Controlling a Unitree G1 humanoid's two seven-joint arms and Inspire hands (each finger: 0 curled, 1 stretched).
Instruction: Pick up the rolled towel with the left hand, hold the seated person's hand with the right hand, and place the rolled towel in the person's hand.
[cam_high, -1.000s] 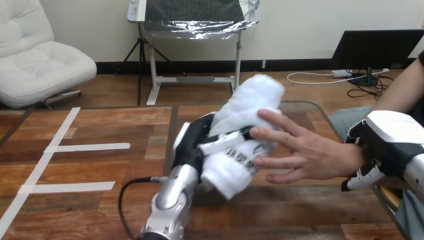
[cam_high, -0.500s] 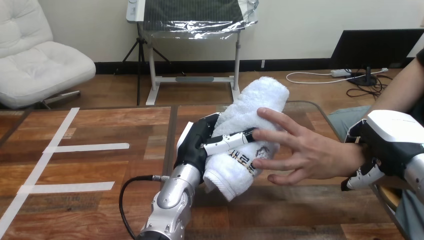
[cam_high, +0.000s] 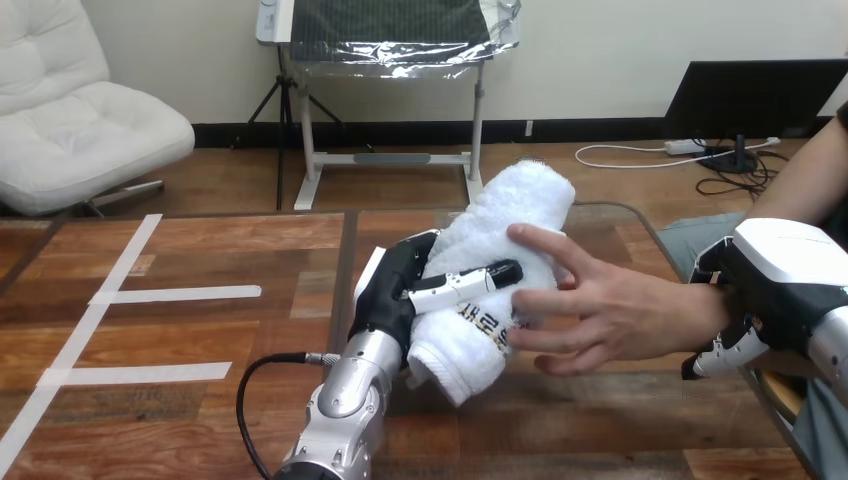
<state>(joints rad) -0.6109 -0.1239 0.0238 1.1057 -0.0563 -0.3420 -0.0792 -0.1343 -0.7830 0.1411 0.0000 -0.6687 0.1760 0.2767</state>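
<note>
The white rolled towel (cam_high: 495, 255) is held above the table's middle, slanting up to the right. My left hand (cam_high: 395, 290) is shut on its lower half, with a finger lying across its front. The person's hand (cam_high: 610, 305) reaches in from the right, palm against the towel, fingers starting to curl over it. My right hand (cam_high: 770, 285) sits at the person's wrist (cam_high: 715, 310) at the right edge, its fingers curled under the wrist.
The wooden table (cam_high: 200, 260) carries white tape lines (cam_high: 120, 300) on its left part. A black cable (cam_high: 250, 385) loops beside my left forearm. The table's right edge lies just under the person's arm.
The towel has kept about the same height and slant against the person's palm. The person's fingers have bent inward over the towel. My right hand has stayed in place.
</note>
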